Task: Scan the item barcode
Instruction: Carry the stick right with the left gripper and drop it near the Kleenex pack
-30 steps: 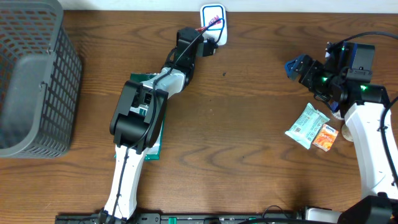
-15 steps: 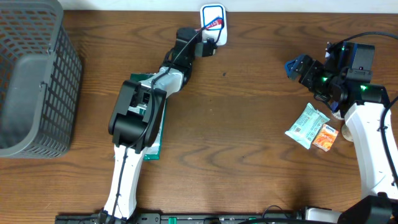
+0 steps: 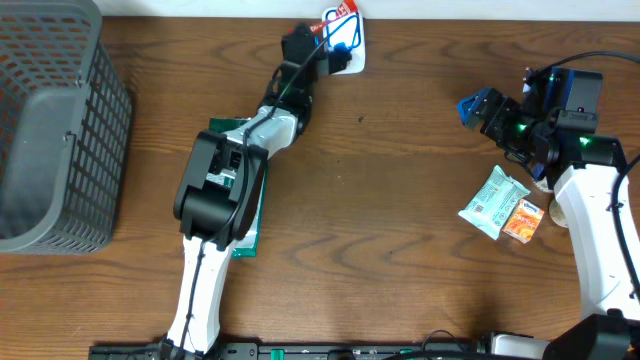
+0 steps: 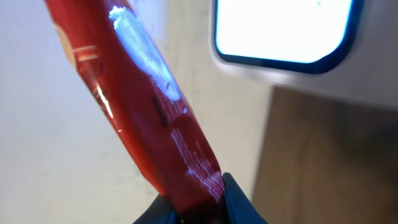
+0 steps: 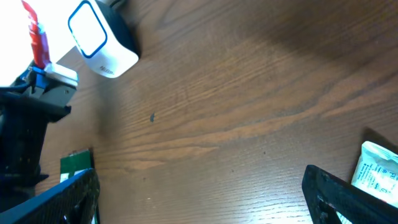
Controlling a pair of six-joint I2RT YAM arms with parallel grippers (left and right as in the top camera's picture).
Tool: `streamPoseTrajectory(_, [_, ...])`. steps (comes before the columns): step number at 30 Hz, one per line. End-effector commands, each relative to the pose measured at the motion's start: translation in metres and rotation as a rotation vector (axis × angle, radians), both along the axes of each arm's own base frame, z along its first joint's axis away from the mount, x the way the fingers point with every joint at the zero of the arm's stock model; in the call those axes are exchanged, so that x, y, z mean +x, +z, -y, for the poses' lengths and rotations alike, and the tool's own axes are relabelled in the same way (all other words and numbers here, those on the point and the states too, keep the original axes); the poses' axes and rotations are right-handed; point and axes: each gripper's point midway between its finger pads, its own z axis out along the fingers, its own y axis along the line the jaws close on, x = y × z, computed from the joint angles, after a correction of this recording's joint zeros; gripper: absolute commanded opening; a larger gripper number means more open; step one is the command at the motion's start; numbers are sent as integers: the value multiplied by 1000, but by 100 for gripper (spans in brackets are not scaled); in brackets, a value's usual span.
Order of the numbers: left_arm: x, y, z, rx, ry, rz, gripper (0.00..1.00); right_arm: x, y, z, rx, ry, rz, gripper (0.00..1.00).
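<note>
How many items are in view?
6: red packet in left gripper at scanner; green pack under left arm; white pouch, orange packet and two jars by right arm. Basket may hide more.

Overhead top-down; wrist cams close; all share scanner.

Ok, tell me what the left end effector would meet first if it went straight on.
Probably the scanner: the left end effector, shut on the red packet, points just left of its lit window. The packet would touch first; depth is unclear.
</note>
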Motion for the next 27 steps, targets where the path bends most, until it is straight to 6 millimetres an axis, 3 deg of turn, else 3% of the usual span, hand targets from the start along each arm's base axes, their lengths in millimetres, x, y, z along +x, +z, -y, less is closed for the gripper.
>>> streamPoseTrajectory(1, [-17,68,17,-200,46,25,7,1,12,4,-17,0,33,99])
streamPoseTrajectory(6, [-79,114,54,-467,21,-180,7,1,12,4,-17,0,33,99])
streamPoseTrajectory(10, [-152,151,85,-743,-23,-404,7,1,12,4,-17,0,33,99])
streamPoseTrajectory(15, [-231,176,118,-1035,-58,-712,7,1,12,4,-17,0,33,99])
streamPoseTrajectory(20, [-260,158,130,-1277,139,-945,8,0,35,8,46,-16,70,99])
streamPoseTrajectory(23, [-276,138,149,-1342,185,-1124,8,-19,62,32,37,-89,49,99])
streamPoseTrajectory(27, [-290,118,192,-1405,155,-1346,8,-56,98,66,-29,-171,-12,99])
